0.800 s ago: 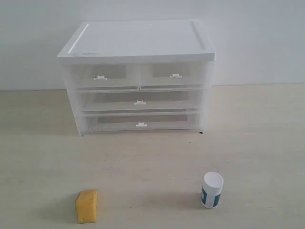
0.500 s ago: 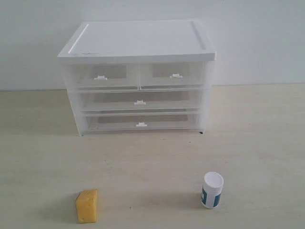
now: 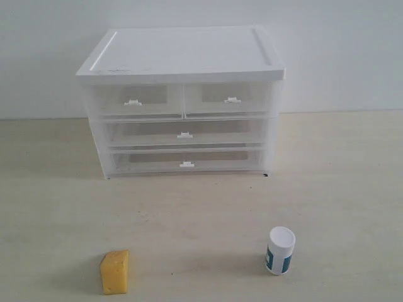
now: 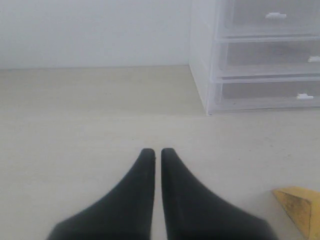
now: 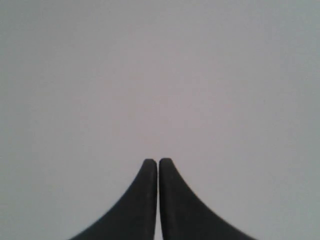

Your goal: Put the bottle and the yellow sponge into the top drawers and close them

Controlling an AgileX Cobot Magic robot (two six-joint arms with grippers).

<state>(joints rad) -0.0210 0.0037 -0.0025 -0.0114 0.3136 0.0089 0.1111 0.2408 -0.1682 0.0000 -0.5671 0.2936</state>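
Left gripper (image 4: pixel 157 152): fingers pressed together, empty, touching nothing, aimed low across pale table (image 3: pixel 208 207). Right gripper (image 5: pixel 158 162): likewise pinched together, empty, facing blank grey surface. Yellow sponge (image 3: pixel 115 272) lower left of exterior frame; bottle (image 3: pixel 279 250) lower right, upright. Top drawers (image 3: pixel 145 100) closed, in white-topped cabinet (image 3: pixel 182 53), upper centre.

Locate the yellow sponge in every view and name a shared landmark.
Exterior: yellow sponge on the table, front left of the cabinet.
Left wrist: yellow sponge cut off at the frame edge, beside the shut left claw.
Right wrist: not visible.
Shared landmark: the cabinet.
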